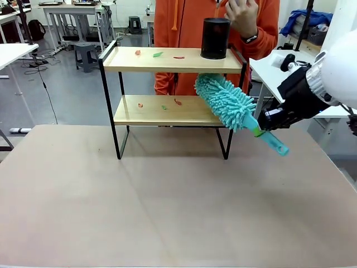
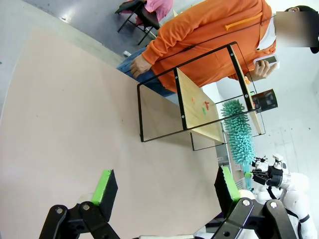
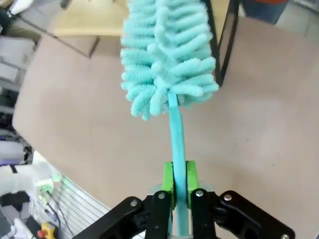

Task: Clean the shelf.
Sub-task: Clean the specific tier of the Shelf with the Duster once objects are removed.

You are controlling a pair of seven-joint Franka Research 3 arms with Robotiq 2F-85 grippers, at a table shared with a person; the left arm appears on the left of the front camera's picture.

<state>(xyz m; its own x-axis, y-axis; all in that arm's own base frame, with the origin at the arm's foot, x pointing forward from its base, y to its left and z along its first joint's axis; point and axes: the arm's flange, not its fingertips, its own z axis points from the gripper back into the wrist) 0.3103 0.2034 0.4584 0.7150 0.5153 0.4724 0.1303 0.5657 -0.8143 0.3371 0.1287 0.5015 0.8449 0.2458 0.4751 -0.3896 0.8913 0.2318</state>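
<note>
The shelf [image 1: 167, 114] stands at the far middle of the brown table, two wooden boards in a black frame. Small red and green scraps [image 1: 158, 54] lie on its top board and more scraps [image 1: 164, 106] on the lower one. My right gripper [image 1: 262, 127] is shut on the handle of a teal fluffy duster [image 1: 224, 100], whose head sits between the boards at the shelf's right end. The right wrist view shows the duster [image 3: 167, 55] rising from the shut gripper [image 3: 179, 181]. My left gripper [image 2: 164, 186] is open above the bare table, with the shelf [image 2: 197, 102] far ahead.
A black cylinder [image 1: 215, 38] stands on the top board's right end. A person in an orange top [image 1: 189, 25] stands right behind the shelf, one hand raised. A white table [image 1: 273, 70] with a black object lies at the right. The brown table [image 1: 167, 201] spreads wide in front.
</note>
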